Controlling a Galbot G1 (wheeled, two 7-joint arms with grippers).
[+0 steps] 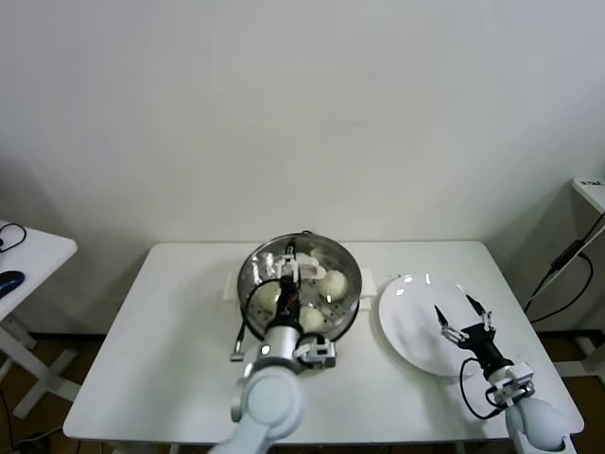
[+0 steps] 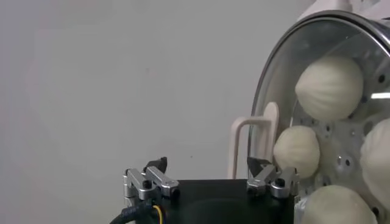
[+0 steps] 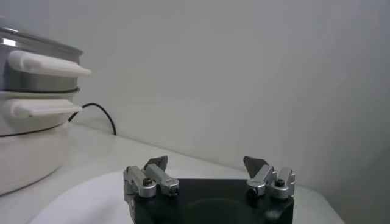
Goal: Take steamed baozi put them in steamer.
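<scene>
A white rectangular table (image 1: 161, 331) stands against a pale wall and carries everything in the scene. Near the middle of its far half sits the steamer (image 1: 253, 274), a round shiny steel pot on a white base with side handles; a dark cable (image 1: 241, 331) runs from behind it toward the back of the table. Just beside the steamer, toward the table's right end, lies a flat white plate (image 1: 406, 312), close to it though whether the two touch cannot be told. The plate lies well back from the table's front edge. To the far left, apart from this table, stands a second white table (image 1: 38, 251).
</scene>
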